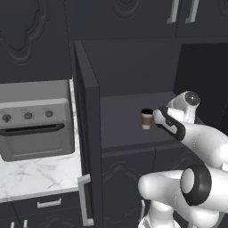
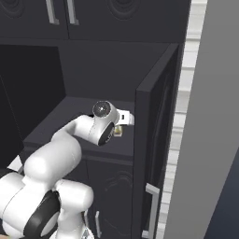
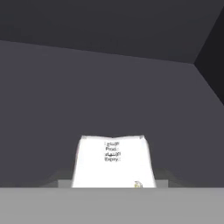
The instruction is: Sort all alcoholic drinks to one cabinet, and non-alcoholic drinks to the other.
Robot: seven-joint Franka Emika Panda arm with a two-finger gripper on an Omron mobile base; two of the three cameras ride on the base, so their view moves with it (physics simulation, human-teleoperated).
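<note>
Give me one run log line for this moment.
cabinet: open, grey interior | coffee cup: upright inside | carton: at tool, inside cabinet | grip: cannot tell

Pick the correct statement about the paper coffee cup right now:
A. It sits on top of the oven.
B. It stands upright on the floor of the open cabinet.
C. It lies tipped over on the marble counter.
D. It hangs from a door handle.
B: the left base view shows the coffee cup upright with its black lid on top, standing on the grey cabinet floor beside the open door.
</note>
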